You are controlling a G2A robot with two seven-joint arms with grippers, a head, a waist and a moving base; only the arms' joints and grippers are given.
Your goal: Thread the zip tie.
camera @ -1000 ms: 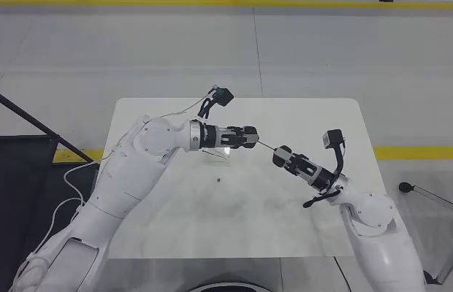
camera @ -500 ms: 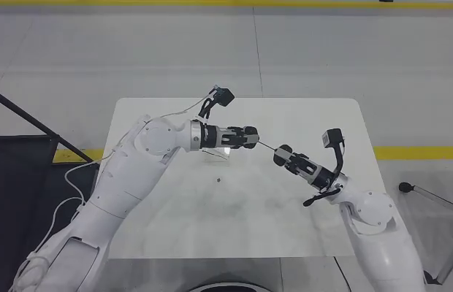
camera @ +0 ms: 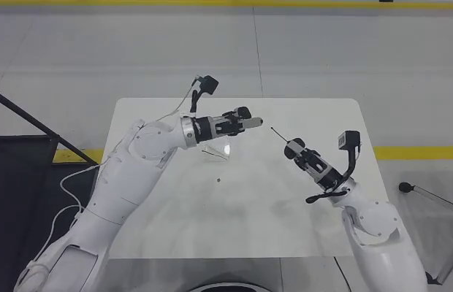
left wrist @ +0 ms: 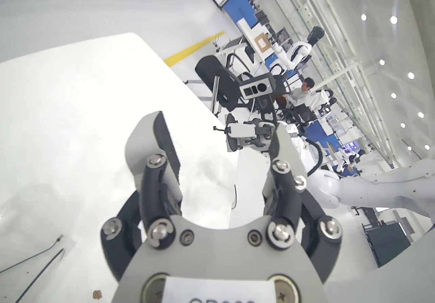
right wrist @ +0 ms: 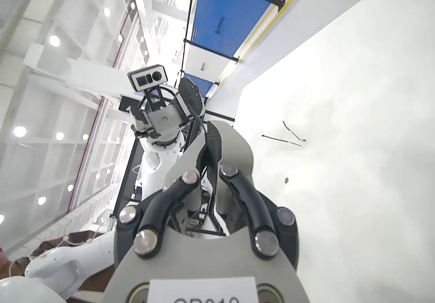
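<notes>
Top view: a thin black plastic zip tie [camera: 279,136] is held out over the white table [camera: 299,219] by the right gripper [camera: 291,148], apart from the left gripper [camera: 254,121]. Left wrist view: its fingers [left wrist: 165,144] are spread, empty. Right wrist view: the fingers [right wrist: 214,148] are pressed on the tie. Threading is judged not yet done.

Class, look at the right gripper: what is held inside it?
A thin black zip tie is clamped in the right gripper, its free end sticking out toward the open left gripper. The portion between the fingers is covered.
</notes>
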